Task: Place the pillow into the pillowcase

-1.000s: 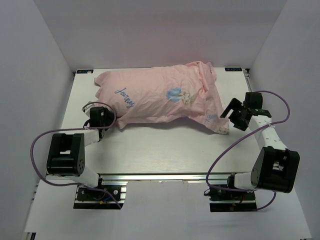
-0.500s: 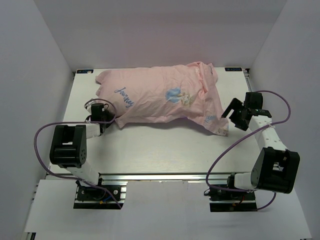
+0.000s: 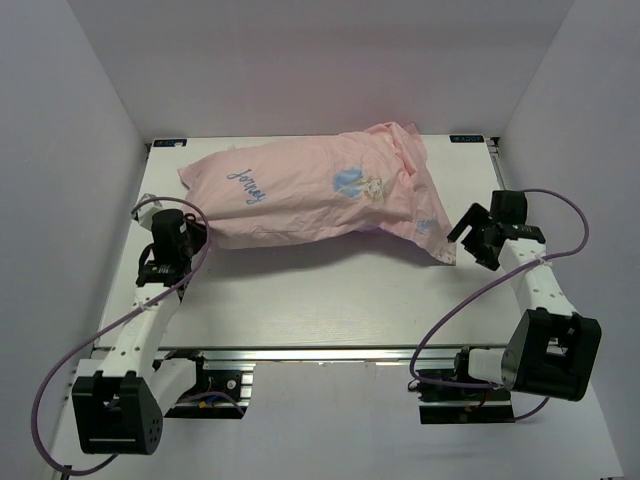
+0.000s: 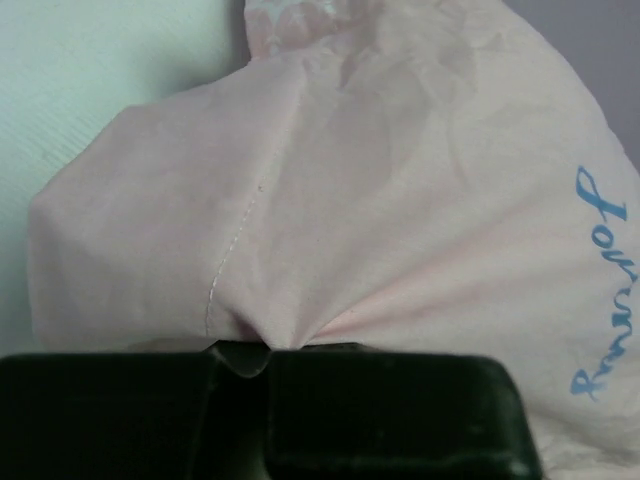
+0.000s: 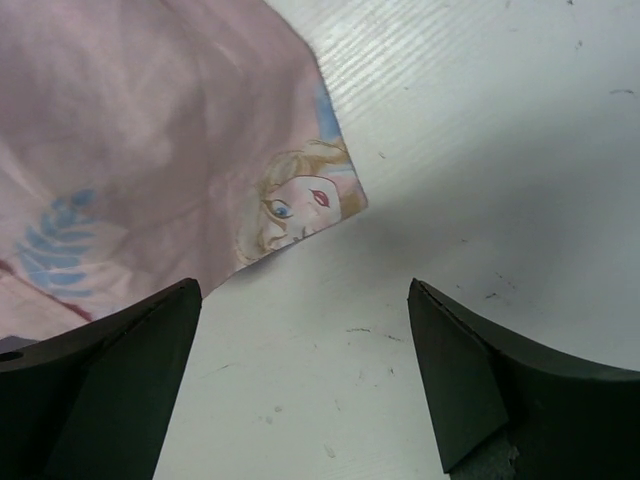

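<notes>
Now that the left gripper (image 4: 240, 360) has clamped shut on the left end of the pillowcase (image 3: 320, 195), that end is lifted up off the bench and a little to the left. I think it is ready for a tug to settle things. The right gripper (image 5: 303, 290) still waits with its jaws wide apart, just beside the case's near right corner. The case looks fat and full, so the pillow is likely inside, but no white shows.
</notes>
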Available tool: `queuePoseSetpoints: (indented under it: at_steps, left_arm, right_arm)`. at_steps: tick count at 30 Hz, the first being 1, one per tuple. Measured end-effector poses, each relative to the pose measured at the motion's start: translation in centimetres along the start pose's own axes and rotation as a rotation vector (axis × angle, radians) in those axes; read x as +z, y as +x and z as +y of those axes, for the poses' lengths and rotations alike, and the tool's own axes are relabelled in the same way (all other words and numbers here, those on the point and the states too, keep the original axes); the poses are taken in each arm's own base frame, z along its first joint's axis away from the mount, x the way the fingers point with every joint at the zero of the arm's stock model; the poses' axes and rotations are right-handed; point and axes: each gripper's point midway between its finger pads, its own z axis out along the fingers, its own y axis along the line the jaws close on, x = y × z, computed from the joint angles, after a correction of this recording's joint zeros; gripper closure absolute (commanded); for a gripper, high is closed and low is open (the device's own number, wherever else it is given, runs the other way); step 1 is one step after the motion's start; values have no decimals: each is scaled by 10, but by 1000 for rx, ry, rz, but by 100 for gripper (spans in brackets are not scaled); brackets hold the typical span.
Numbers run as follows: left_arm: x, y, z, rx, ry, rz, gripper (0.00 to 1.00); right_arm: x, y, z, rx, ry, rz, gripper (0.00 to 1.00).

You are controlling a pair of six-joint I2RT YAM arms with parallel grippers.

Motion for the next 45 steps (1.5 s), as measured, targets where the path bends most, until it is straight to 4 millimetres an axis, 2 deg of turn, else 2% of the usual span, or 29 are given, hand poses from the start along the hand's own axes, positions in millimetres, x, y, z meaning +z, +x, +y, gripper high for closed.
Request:
queuePoseSetpoints:
  at_steps: [5, 9, 18, 25, 28, 29, 31, 32, 36, 37, 38, 40, 41, 43, 45]
  left_arm:
    - [-23, -2, 5, -8, -11, 5, 100]
    - [-33, -5, 8, -6, -30, 10, 100]
    - [-39, -10, 6, 5, -36, 13, 100]
    - [-42, -11, 7, 16, -43, 17, 100]
    - [-44, -12, 7, 17, -47, 14, 100]
    - [-45, -13, 6, 17, -47, 13, 100]
    - [-46, -15, 6, 17, -48, 10, 100]
    - [-46, -15, 6, 17, -52, 8, 100]
    - [-48, -16, 10, 19, -66, 2, 100]
    - [-49, -16, 10, 20, -67, 0, 100]
    - [-49, -17, 10, 22, -67, -3, 100]
    - [-50, -18, 11, 25, -69, -7, 100]
    - [-50, -18, 11, 26, -72, -8, 100]
    - [-51, -21, 12, 33, -81, -14, 100]
    - [-52, -24, 11, 41, -84, -22, 100]
  right_arm:
    - [6, 13, -13, 13, 51, 31, 11]
    - [21, 24, -17, 13, 71, 97, 11]
    - [56, 48, 6, 54, -53, 241, 11]
    - [77, 47, 30, 111, -131, 230, 12]
    - [87, 37, 40, 122, -149, 211, 23]
    - [91, 34, 43, 126, -150, 205, 30]
    - [97, 30, 47, 136, -145, 196, 38]
    - [100, 29, 49, 136, -144, 197, 50]
    - [109, 29, 51, 153, -128, 194, 71]
    - [111, 29, 52, 158, -125, 195, 82]
    - [112, 29, 53, 153, -123, 195, 84]
    - [115, 28, 56, 150, -117, 194, 82]
    - [116, 26, 58, 139, -118, 191, 74]
    - [117, 23, 62, 95, -119, 179, 64]
    - [115, 20, 62, 12, -117, 156, 41]
